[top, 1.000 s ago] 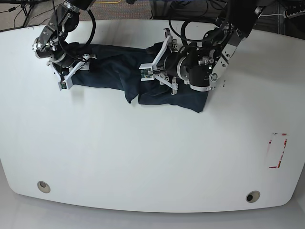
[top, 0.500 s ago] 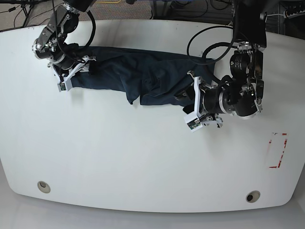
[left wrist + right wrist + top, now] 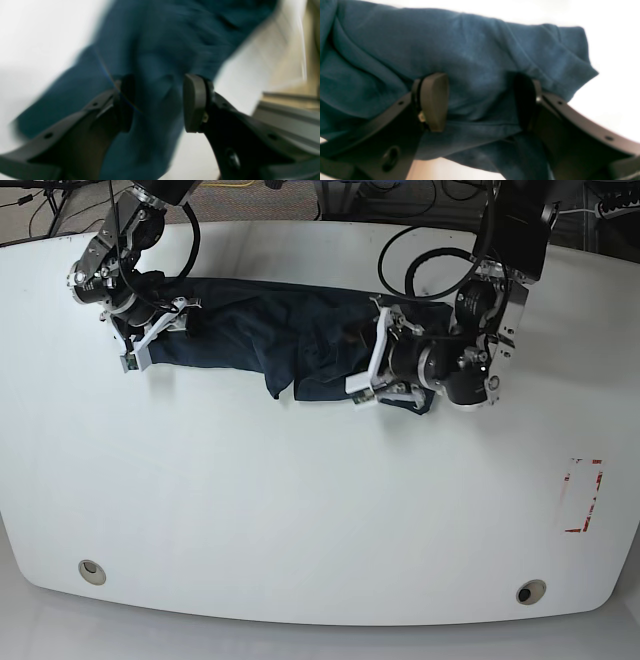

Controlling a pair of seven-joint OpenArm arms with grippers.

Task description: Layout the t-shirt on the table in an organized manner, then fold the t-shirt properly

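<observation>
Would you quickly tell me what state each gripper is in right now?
Left gripper: open, jaws apart over the t-shirt, not clamped.
Right gripper: open, jaws apart with a fold of t-shirt between them.

The dark navy-blue soft fabric t-shirt (image 3: 290, 340) lies bunched in a long band across the far half of the large glossy white desk (image 3: 300, 510), running from side to side in the base view. The right gripper (image 3: 150, 340) sits at the band's left end in that view, its fingers (image 3: 433, 101) standing apart on either side of a fold of cloth. The left gripper (image 3: 368, 370) sits at the band's right end, over its near edge, its fingers (image 3: 193, 102) likewise spread with cloth between them. Two round grey grommet holes (image 3: 92, 570) lie near the desk's front edge, one toward each corner. The red-white tape rectangle (image 3: 583, 495) lies at the desk's right side, well apart from the shirt.
</observation>
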